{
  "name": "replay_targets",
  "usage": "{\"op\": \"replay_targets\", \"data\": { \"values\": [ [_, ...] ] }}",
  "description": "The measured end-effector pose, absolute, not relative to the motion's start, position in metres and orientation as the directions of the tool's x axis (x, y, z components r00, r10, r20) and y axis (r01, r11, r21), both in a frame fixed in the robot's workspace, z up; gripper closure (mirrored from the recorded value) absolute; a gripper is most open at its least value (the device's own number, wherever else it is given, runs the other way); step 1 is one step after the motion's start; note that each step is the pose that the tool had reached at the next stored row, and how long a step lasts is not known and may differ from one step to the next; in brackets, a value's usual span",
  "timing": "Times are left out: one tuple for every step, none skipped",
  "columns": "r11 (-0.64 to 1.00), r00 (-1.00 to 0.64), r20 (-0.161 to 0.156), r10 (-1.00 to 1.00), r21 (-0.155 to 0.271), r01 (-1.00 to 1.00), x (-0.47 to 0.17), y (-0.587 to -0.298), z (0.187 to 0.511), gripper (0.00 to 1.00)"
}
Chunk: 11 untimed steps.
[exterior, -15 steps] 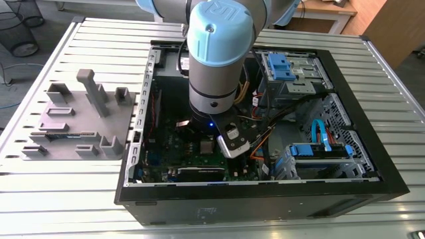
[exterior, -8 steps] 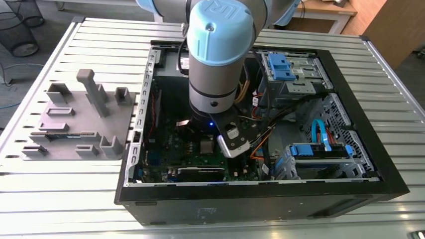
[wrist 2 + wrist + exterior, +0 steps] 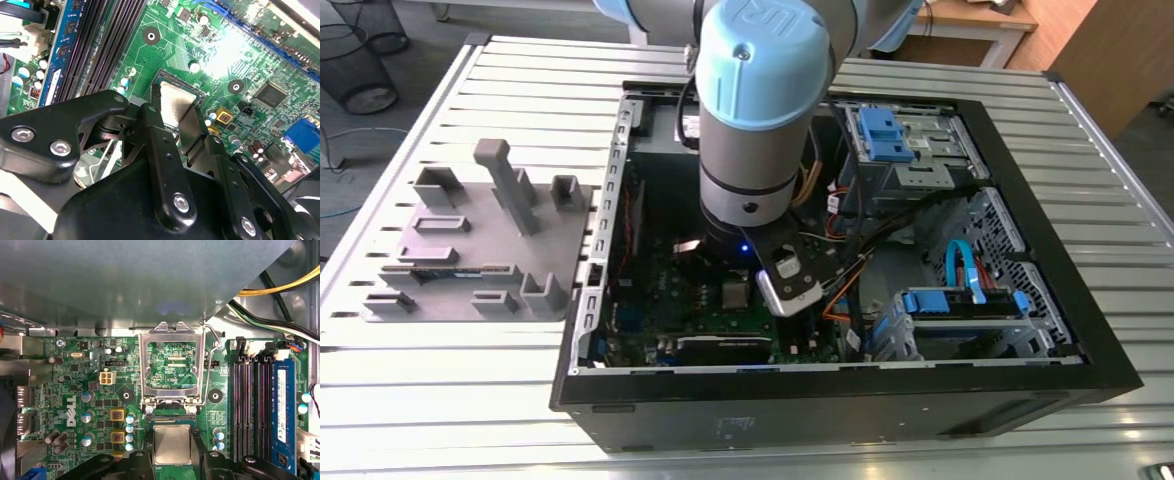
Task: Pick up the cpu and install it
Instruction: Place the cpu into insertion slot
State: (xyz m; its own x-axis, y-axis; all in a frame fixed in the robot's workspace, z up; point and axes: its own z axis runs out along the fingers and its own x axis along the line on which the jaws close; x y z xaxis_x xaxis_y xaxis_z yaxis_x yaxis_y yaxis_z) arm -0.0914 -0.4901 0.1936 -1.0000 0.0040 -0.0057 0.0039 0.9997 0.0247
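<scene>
While the arm (image 3: 750,120) reaches straight down into the open computer case (image 3: 854,415), which lies on its side on a slatted metal table (image 3: 440,400), the claw (image 3: 172,456) hangs low over the green motherboard (image 3: 95,385). Both wrist views show the cpu (image 3: 172,442) (image 3: 174,102), a small square chip with a silvery top. It sits right at the tip of the claw, centred between its two sides, with black claw parts close along both opposite edges. The chip lies within the dark outline of the socket. Whether it is seated there or held just above cannot be told, nor whether the claw clamps the chip or stands free of it. Just beside the chip, on the side away from the claw, the silver socket frame (image 3: 145,370) stands swung open, with board traces visible through its window. Black memory slots (image 3: 250,405) run alongside, near the chip but apart from it, and yellow cables (image 3: 292,285) cross the corner beyond. In the exterior view, a grey fixture tray (image 3: 467,250) rests on the table at the exterior view's left, outside the case.
</scene>
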Motion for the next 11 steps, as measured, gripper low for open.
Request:
{"op": "replay_targets", "data": {
  "values": [
    [1.0,-1.0,-0.006,0.004,0.024,0.004,-0.0914,-0.4901,0.1926,0.6],
    [1.0,-1.0,-0.005,0.004,0.024,0.004,-0.0914,-0.4902,0.192,0.6],
    [1.0,-1.0,-0.005,0.004,0.024,0.004,-0.0915,-0.4903,0.1917,0.6],
    [1.0,-1.0,-0.005,0.004,0.024,0.004,-0.0915,-0.4903,0.1916,0.6],
    [1.0,-1.0,-0.005,0.004,0.024,0.004,-0.0915,-0.4903,0.1913,0.6],
    [1.0,-1.0,-0.005,0.004,0.024,0.004,-0.0915,-0.4902,0.1909,0.6],
    [1.0,-1.0,-0.005,0.004,0.024,0.004,-0.0915,-0.4902,0.1907,0.6],
    [1.0,-1.0,-0.005,0.004,0.024,0.004,-0.0915,-0.4902,0.1906,0.6],
    [1.0,-1.0,-0.005,0.004,0.024,0.004,-0.0916,-0.4902,0.1905,0.6],
    [1.0,-1.0,-0.005,0.004,0.024,0.004,-0.0916,-0.4902,0.1904,0.6],
    [1.0,-1.0,-0.005,0.002,0.024,0.002,-0.0916,-0.4902,0.1902,0.6]
  ]
}}
